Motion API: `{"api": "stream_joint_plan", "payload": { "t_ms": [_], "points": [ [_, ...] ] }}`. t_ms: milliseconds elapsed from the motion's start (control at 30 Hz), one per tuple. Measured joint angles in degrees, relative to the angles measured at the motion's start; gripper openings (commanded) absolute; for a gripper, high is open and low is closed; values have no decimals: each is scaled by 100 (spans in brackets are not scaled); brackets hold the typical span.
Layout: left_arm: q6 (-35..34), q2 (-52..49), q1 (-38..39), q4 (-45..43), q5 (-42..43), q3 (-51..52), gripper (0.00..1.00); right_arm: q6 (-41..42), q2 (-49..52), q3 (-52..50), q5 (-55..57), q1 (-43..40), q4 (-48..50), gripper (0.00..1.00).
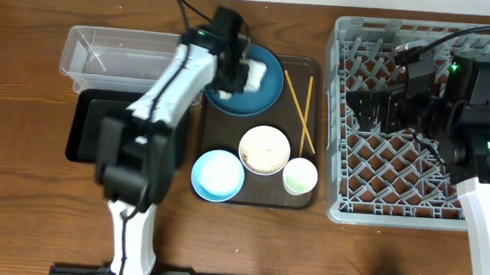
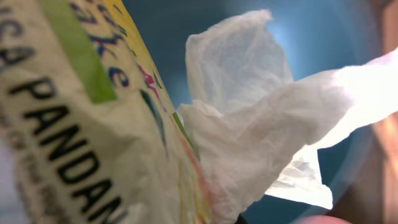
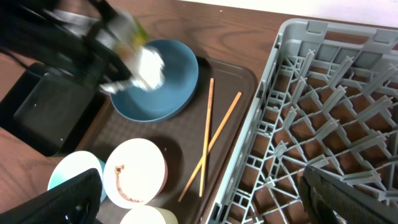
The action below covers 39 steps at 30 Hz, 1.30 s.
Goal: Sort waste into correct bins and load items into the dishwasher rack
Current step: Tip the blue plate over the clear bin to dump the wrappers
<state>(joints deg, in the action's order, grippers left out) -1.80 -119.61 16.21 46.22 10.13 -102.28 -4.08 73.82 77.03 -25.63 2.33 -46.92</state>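
Observation:
My left gripper (image 1: 234,73) hangs low over the dark blue plate (image 1: 265,94), shut on the crumpled white napkin (image 2: 249,124) and the yellow-green printed wrapper (image 2: 74,124), which fill the left wrist view. Both also show bunched at its fingers in the right wrist view: napkin (image 3: 149,67), wrapper (image 3: 134,28). On the brown tray (image 1: 302,201) stand the white bowl (image 1: 265,149) with residue inside, the light blue bowl (image 1: 218,174) and the white cup (image 1: 300,176), with two chopsticks (image 1: 302,111) beside them. My right gripper (image 1: 368,111) is open and empty above the grey dishwasher rack (image 1: 396,177).
The clear tub (image 1: 118,57) stands at the back left, and the black tray (image 1: 84,128) lies in front of it under my left arm. The rack's upright pegs (image 3: 323,99) rise just right of the brown tray's edge.

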Motion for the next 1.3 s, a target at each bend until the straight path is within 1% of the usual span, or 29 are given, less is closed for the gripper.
{"api": "stream_joint_plan", "payload": {
  "t_ms": [100, 200, 333, 367, 433, 467, 500, 567, 633, 667, 767, 900, 1067, 1200, 1300],
  "points": [
    [-247, 734, -391, -17, 7, -103, 6, 11, 0, 0, 11, 0, 0, 99],
    [-435, 1283, -986, -28, -107, -269, 7, 11, 0, 0, 13, 0, 0, 99],
    [-669, 1438, -1725, -37, -448, -321, 9, 11, 0, 0, 15, 0, 0, 99],
    [-743, 1368, -1895, -26, -485, -315, 12, 11, 0, 0, 13, 0, 0, 99],
    [-831, 1198, -2092, 22, -538, -297, 17, 11, 0, 0, 13, 0, 0, 99],
    [-881, 1093, -2155, 61, -562, -289, 27, 11, 0, 0, 15, 0, 4, 99],
    [-898, 986, -2192, 103, -579, -269, 34, 11, 0, 0, 15, 0, 4, 99],
    [-977, 796, -2212, 186, -590, -216, 40, 11, 0, 0, 15, 0, 4, 99],
    [-1021, 584, -2199, 240, -581, -208, 49, 11, 0, 0, 13, 0, 4, 99],
    [-1049, 476, -2186, 251, -586, -208, 54, 11, 0, 0, 13, 0, 7, 99],
    [-1034, 295, -2162, 299, -579, -208, 62, 11, 0, 0, 13, 0, 7, 99],
    [-1008, 214, -2162, 332, -584, -203, 65, 11, 0, 0, 13, 0, 7, 99],
    [-839, 229, -2162, 496, -538, -203, 65, 11, 0, 0, 13, 0, 7, 99],
    [-632, 426, -2162, 704, -151, -203, 65, 11, 0, 0, 13, 0, 7, 99],
    [-553, 837, -2149, 973, 258, -203, 65, 11, 0, 0, 15, 0, 7, 99]
  ]
}}
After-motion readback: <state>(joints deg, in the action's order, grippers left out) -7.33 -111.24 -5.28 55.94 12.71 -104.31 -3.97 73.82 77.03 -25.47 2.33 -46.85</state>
